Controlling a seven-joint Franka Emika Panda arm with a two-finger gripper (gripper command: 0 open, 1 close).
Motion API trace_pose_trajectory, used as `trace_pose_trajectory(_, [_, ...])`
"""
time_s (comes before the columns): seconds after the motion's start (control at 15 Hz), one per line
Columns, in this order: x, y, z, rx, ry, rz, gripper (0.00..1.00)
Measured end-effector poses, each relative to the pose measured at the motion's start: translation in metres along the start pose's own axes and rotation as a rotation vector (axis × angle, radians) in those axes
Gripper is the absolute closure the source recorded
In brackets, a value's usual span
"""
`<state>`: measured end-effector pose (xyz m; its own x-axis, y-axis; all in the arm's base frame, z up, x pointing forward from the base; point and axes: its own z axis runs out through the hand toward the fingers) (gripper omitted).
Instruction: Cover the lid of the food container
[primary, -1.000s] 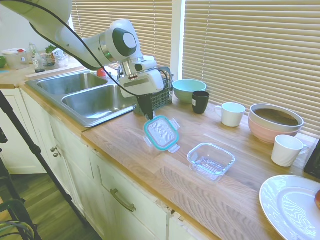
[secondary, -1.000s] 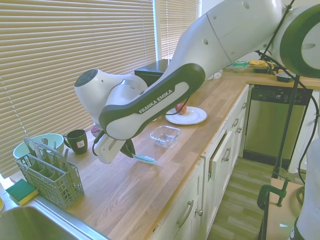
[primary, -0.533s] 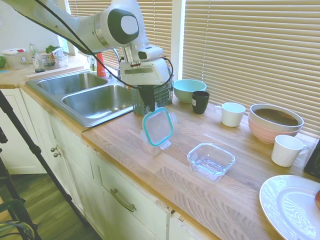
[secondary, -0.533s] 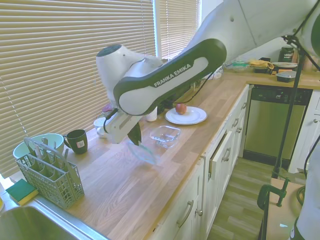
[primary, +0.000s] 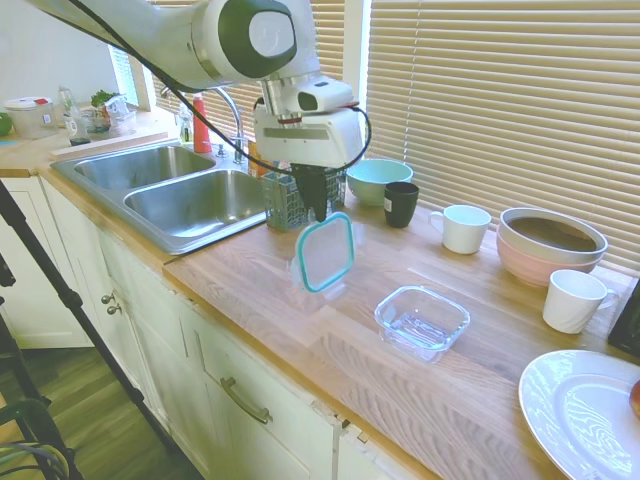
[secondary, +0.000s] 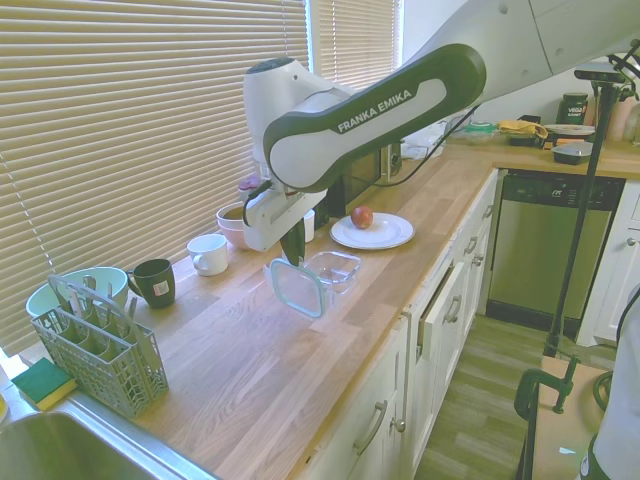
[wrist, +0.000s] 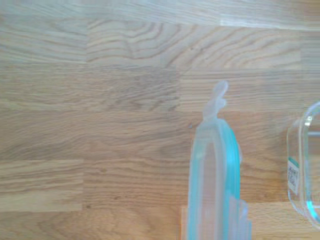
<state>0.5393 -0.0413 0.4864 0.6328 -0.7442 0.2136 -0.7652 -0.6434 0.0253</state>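
Observation:
My gripper (primary: 318, 212) is shut on the top edge of the lid (primary: 326, 252), a clear rounded-square piece with a teal seal ring that hangs nearly upright above the wooden counter (primary: 300, 330). From the other side the lid (secondary: 298, 288) dangles under the gripper (secondary: 292, 256), just left of the food container (secondary: 331, 270). The food container (primary: 421, 320), a small shallow clear square dish, sits empty on the counter to the right of the hanging lid. In the wrist view the lid (wrist: 215, 190) shows edge-on, and the container's rim (wrist: 300, 170) is at the frame's side.
A mint-green bowl (primary: 378, 180), a black mug (primary: 401, 203), two white cups (primary: 465, 227), a pink bowl (primary: 548, 243) and a white plate (primary: 580, 415) stand along the counter. A grey cutlery basket (primary: 295, 195) and the steel sink (primary: 190, 195) lie behind the arm.
The gripper has lifted the lid higher and carried it toward the food container; the lid swung from hanging tilted to hanging almost vertical.

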Motion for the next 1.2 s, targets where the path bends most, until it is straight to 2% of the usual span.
trace_pose_trajectory(0.47, [0.049,0.039,0.002,0.044,-0.049,0.002,1.00])
trace_pose_trajectory(0.87, [0.090,0.031,0.012,0.031,-0.067,0.003,1.00])
trace_pose_trajectory(1.2, [0.115,0.043,0.007,0.047,-0.079,0.022,1.00])
